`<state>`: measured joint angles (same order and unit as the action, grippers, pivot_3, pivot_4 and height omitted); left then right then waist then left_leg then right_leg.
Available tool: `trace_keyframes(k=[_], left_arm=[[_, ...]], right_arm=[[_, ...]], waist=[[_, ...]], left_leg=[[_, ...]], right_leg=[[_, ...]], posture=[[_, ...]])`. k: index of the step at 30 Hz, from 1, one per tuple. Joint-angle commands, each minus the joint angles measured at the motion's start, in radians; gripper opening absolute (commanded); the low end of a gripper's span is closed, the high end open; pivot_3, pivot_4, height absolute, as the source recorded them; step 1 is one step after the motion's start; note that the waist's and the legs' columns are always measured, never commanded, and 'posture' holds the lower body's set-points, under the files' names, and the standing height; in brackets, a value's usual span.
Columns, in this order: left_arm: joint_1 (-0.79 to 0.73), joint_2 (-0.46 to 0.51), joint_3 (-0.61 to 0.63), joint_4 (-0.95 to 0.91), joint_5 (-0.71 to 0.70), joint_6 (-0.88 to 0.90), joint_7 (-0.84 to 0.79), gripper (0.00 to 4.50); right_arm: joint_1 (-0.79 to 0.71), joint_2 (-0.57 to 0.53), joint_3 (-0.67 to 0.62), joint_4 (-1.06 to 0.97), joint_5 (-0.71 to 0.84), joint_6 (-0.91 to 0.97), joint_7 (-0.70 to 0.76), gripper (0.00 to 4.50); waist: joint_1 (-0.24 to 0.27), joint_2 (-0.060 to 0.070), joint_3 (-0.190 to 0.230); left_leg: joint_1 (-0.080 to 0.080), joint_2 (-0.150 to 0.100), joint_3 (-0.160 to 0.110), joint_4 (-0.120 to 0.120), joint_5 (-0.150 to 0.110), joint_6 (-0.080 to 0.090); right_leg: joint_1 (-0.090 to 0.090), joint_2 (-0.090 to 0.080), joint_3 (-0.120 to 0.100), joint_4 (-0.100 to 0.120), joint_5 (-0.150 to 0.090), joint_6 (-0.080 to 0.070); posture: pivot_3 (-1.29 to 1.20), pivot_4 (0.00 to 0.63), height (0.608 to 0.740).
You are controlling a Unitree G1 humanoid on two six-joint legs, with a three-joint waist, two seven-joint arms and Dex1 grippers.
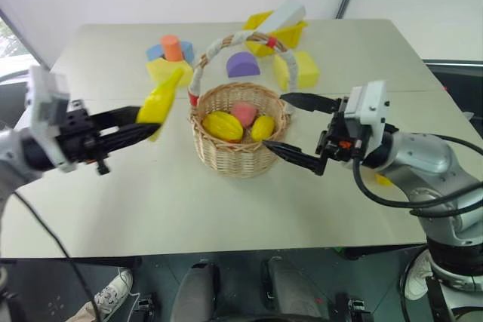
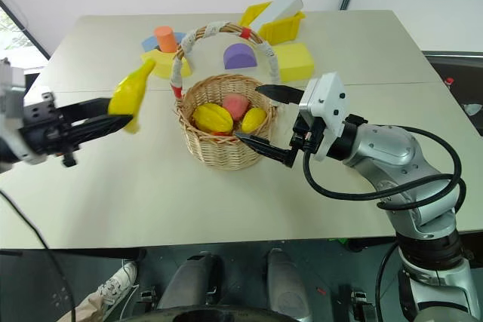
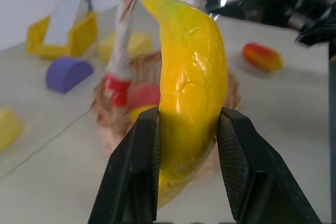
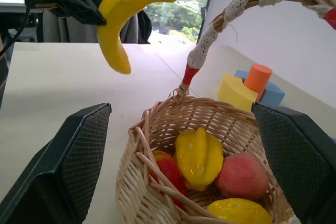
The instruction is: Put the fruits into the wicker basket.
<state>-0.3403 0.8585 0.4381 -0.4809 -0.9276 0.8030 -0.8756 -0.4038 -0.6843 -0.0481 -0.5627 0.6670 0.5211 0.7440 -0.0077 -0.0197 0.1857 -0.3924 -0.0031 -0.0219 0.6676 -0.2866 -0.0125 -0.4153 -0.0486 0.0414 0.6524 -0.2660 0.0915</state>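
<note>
Left end effector [image 1: 143,127] grips the banana [image 1: 160,102]; right end effector [image 2: 266,120] spread wide beside wicker basket [image 1: 238,157]. Carry banana over rim, clear the handle, release low.

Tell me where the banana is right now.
The banana is clamped in the left gripper, held in the air on the robot's left of the wicker basket, near its handle.

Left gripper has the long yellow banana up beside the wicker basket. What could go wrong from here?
The left gripper pinches the long yellow toy banana low, so it might pivot or slip. The round tan wicker basket has a tall wrapped handle in the way; clipping it could tip the basket. The open right gripper hovers near the basket's rim, crowding the drop.
</note>
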Motion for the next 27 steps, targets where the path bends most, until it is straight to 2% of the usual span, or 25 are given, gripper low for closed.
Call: trace_keyframes(k=[1, 5, 12, 15, 19, 23, 27], left_arm=[[-0.094, -0.043, -0.145, -0.092, -0.011, 0.012, 0.089, 1.47], [-0.246, -0.151, -0.42, -0.046, 0.188, -0.042, 0.156, 1.47], [-0.321, -0.22, -0.532, 0.101, 0.34, -0.149, 0.125, 1.47], [-0.319, -0.237, -0.532, 0.13, 0.35, -0.161, 0.104, 2.49], [-0.305, -0.256, -0.509, 0.135, 0.346, -0.175, 0.095, 4.4], [-0.276, -0.279, -0.522, 0.104, 0.331, -0.192, 0.066, 4.4], [-0.255, -0.324, -0.586, 0.079, 0.338, -0.196, 0.025, 4.4]], right_arm=[[-0.017, 0.002, -0.018, -0.013, -0.008, -0.022, 0.004, 4.5], [-0.014, 0.007, -0.028, -0.014, -0.021, -0.025, -0.011, 4.5], [0.031, 0.002, -0.056, -0.056, -0.026, -0.015, -0.052, 4.5], [0.088, -0.018, -0.112, -0.066, -0.024, 0.005, -0.08, 4.5], [0.215, -0.068, -0.25, -0.027, -0.026, 0.063, -0.107, 4.5], [0.33, -0.138, -0.342, 0.077, -0.152, 0.114, -0.184, 4.5], [0.342, -0.107, -0.465, 0.124, -0.139, 0.287, -0.34, 4.5]], waist=[[-0.004, 0.0, 0.0], [-0.007, 0.0, 0.0], [-0.008, 0.0, 0.0], [-0.005, 0.0, 0.0], [0.0, 0.0, 0.0], [-0.002, 0.0, 0.0], [-0.005, 0.001, 0.0]], left_leg=[[0.001, 0.0, 0.0, 0.0, 0.0, 0.0], [0.002, -0.001, 0.0, 0.0, 0.0, 0.001], [0.002, 0.001, 0.001, -0.001, 0.0, 0.001], [0.001, 0.0, 0.001, -0.001, 0.0, 0.001], [0.001, 0.0, 0.001, -0.001, 0.0, 0.001], [0.001, -0.001, 0.001, 0.0, 0.0, 0.001], [0.002, 0.0, 0.001, 0.0, 0.0, 0.001]], right_leg=[[0.001, 0.0, 0.0, -0.001, 0.0, 0.0], [0.002, 0.003, 0.0, -0.001, 0.0, 0.0], [0.001, 0.006, 0.0, -0.001, 0.0, 0.0], [0.001, 0.005, 0.0, -0.001, 0.0, 0.0], [0.002, 0.004, 0.0, -0.002, 0.0, 0.0], [0.003, 0.004, 0.001, -0.003, 0.0, 0.0], [0.003, 0.004, 0.001, -0.002, 0.0, 0.0]], posture=[[0.0, 0.15, 0.74], [0.0, 0.15, 0.74], [0.0, 0.15, 0.74], [0.0, 0.15, 0.74], [0.0, 0.15, 0.74], [0.0, 0.15, 0.74], [0.0, 0.15, 0.74]])
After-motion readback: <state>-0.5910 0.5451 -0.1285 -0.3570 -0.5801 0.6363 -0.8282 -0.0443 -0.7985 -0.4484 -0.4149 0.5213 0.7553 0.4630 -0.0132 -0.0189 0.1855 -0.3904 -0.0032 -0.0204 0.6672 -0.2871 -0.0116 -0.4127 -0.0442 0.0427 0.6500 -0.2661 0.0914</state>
